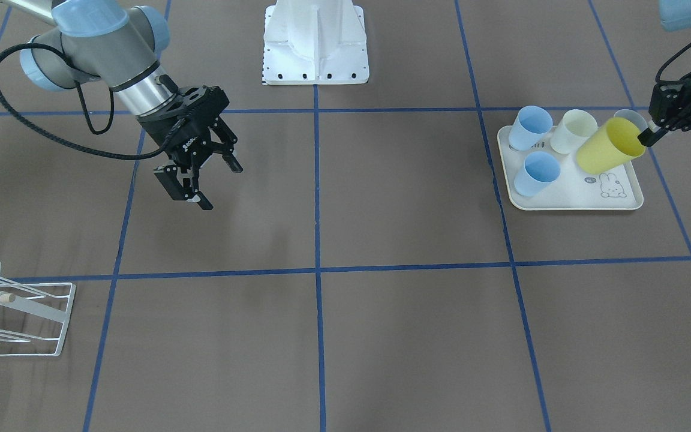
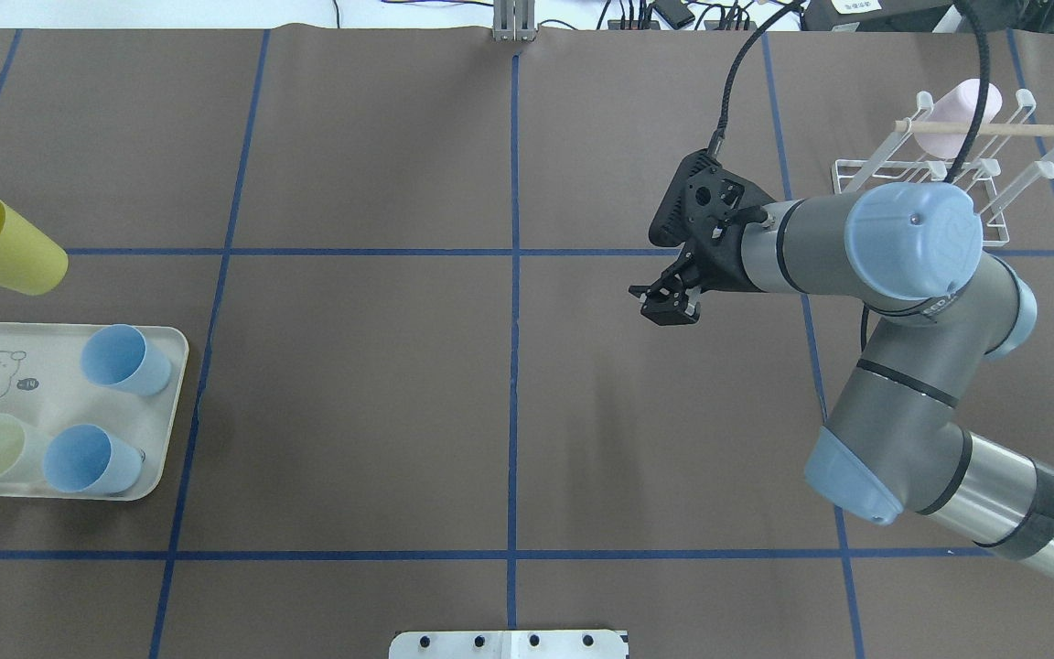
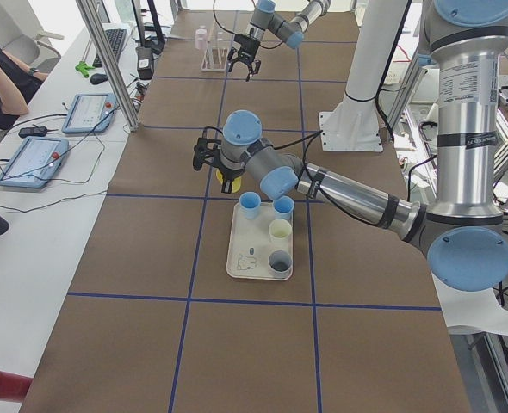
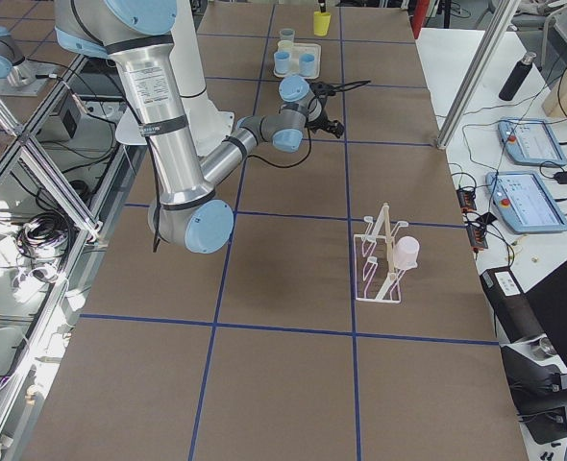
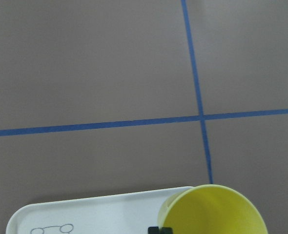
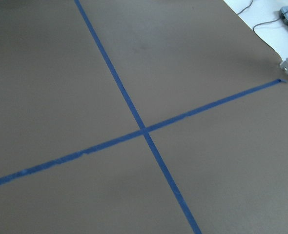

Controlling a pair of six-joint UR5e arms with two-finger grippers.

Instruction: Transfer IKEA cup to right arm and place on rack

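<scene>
Front-facing view: we see the yellow cup (image 1: 609, 147) tipped near the tray (image 1: 573, 206), rim pinched by the left fingers (image 1: 646, 138), bottom pointing toward the spread, empty right fingers (image 1: 176, 185) far across the counter (image 1: 393, 198).

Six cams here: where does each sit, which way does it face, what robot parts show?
Front-facing: across the table, facing the robot base; right gripper view-left, left gripper view-right.
Overhead: behind the robot, looking down; right arm shows.
Exterior left: table's left end; left arm near.
Exterior right: right end; right arm and rack near.
Left wrist: down on yellow cup, tray; fingertip shows.
Right wrist: mostly table and tape.
Shared: overhead and front-facing both show yellow cup, tray, rack.
</scene>
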